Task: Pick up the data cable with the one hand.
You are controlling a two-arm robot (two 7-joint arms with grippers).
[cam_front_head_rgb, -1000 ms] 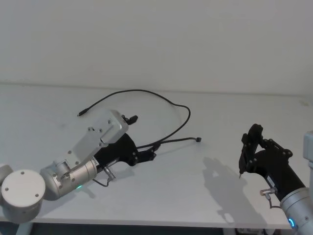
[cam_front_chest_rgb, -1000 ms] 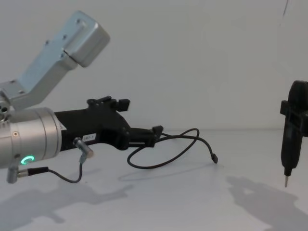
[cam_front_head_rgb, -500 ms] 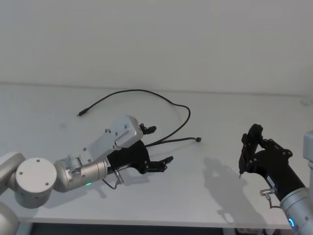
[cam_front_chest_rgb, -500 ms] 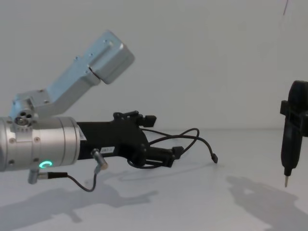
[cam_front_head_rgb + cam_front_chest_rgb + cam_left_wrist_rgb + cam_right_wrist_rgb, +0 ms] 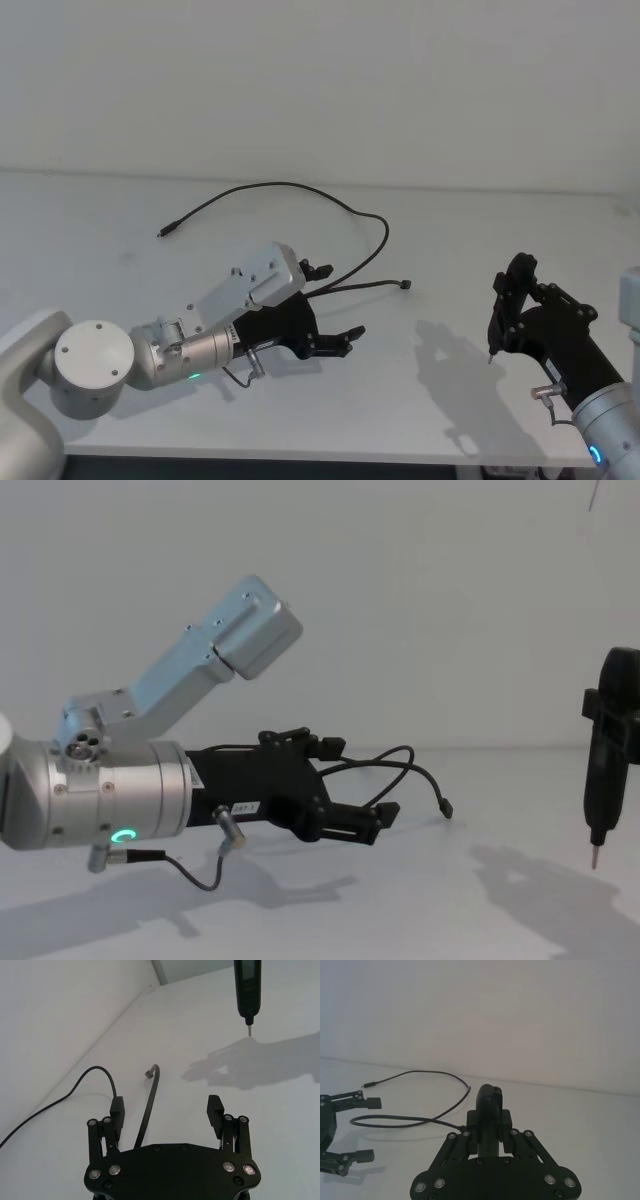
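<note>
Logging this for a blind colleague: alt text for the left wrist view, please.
The open left gripper hovers over the white table, a strand of the data cable lying between its fingers. Farther off, a pointed black tool held by the right gripper hangs.

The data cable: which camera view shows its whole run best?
The head view: the data cable shows nearly end to end across the table. Left wrist view: a stretch between the left gripper's open jaws. Chest and right wrist views: partial loops.
</note>
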